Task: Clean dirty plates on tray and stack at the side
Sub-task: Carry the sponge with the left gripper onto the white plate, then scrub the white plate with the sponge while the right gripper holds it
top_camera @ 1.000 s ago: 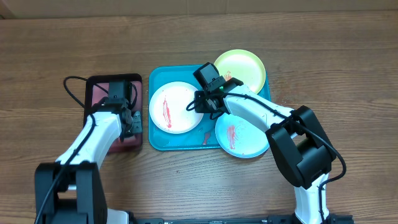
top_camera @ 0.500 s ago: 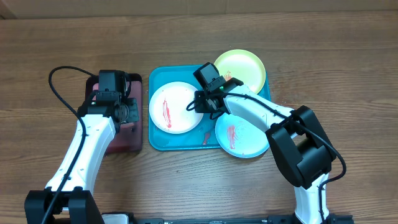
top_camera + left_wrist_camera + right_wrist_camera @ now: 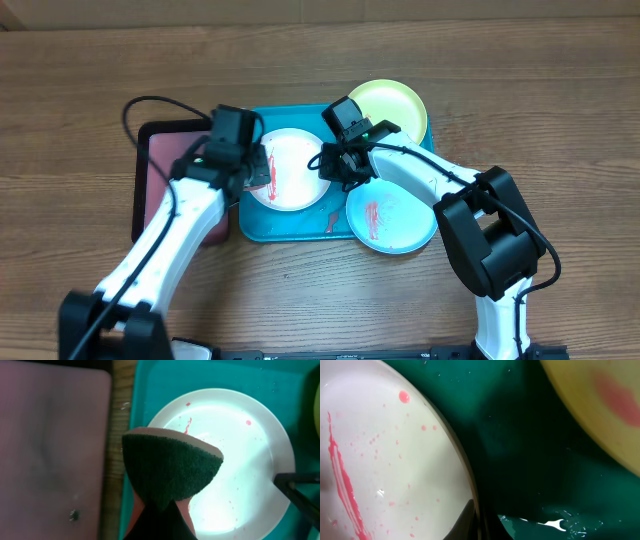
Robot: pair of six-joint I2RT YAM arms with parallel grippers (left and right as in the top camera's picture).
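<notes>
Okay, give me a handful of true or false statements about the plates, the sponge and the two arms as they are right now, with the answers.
1. The left jaws hold a sponge above the white plate. True.
2. The white plate is clean. False: it shows a red streak and red spots.
3. The right jaws are at the white plate's right rim. True.
4. The mint-blue plate lies in the black-rimmed tray. False: it sits at the turquoise tray's near right corner, overhanging the rim.
5. The three plates are stacked. False: they lie apart, with the yellow-green plate at the far right corner.
</notes>
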